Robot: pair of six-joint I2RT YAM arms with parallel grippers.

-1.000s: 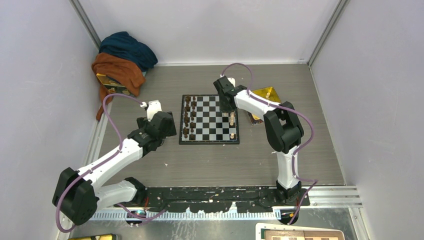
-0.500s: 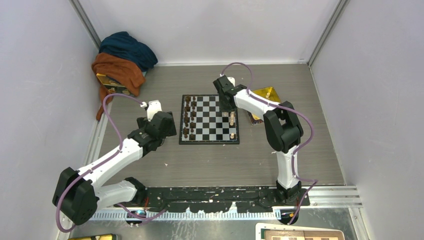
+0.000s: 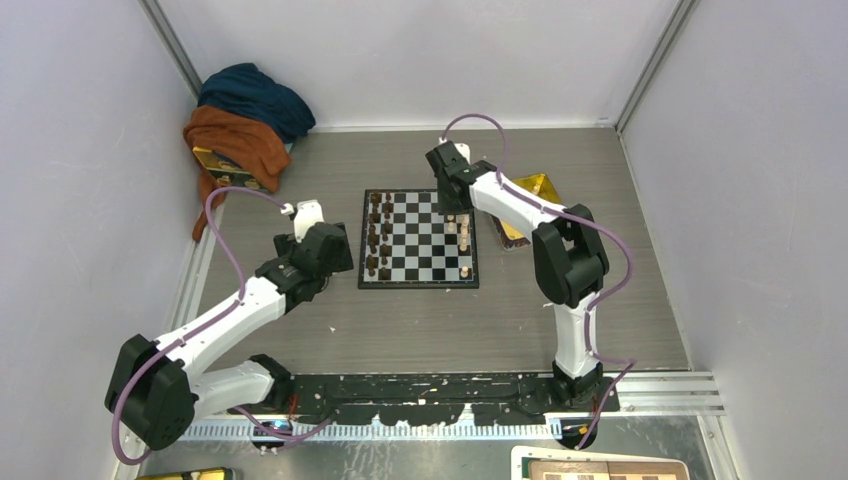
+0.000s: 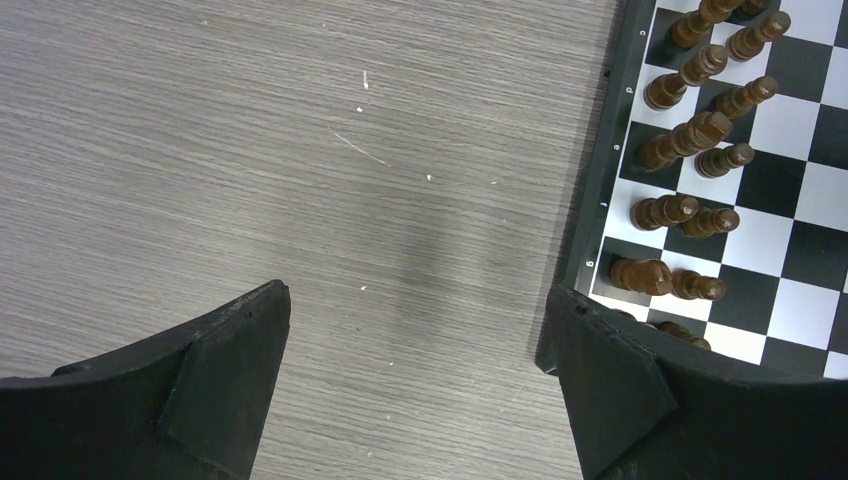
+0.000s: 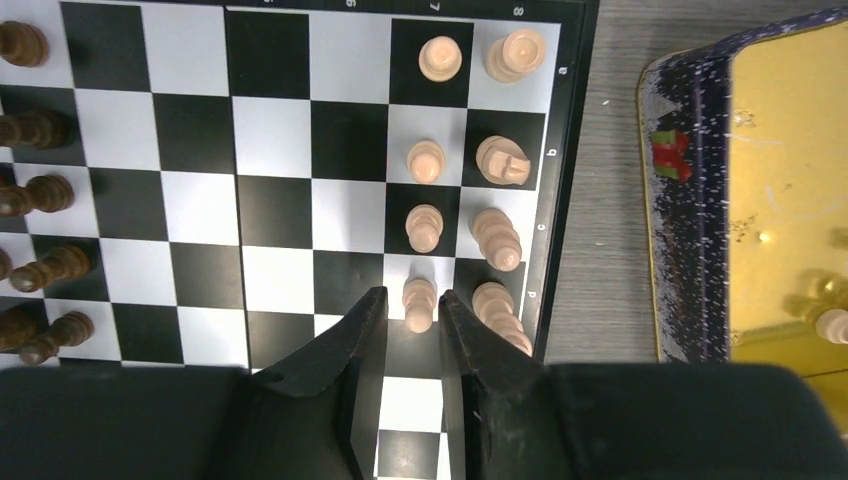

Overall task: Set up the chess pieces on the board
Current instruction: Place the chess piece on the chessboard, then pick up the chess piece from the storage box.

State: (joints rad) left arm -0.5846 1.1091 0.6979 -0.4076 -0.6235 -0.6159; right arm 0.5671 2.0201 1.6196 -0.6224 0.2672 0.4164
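Note:
The board point(image 3: 425, 262) lies mid-table, and it also shows in the right wrist view point(image 5: 270, 200). Several light-tan chess pieces point(image 3: 465, 238) stand in two files along its right edge. My right gripper point(image 5: 410, 297) hovers over the board's far right part point(image 3: 448, 198). Its fingers point(image 5: 365, 320) are slightly apart either side of a standing tan pawn point(image 5: 419, 300), with small gaps showing. My left gripper point(image 4: 415, 300) is wide open and empty over bare table, just left of the board's edge point(image 4: 590, 200).
Dark brown pieces point(image 3: 375, 235) fill the board's left files point(image 4: 690, 140). A shiny yellow tray point(image 3: 530, 190) sits right of the board, and it holds a tan piece point(image 5: 830, 322). Blue and orange cloths point(image 3: 245, 110) lie piled at the far left corner.
My right gripper has risen a little, still over the tan pawns. The left arm has not moved.

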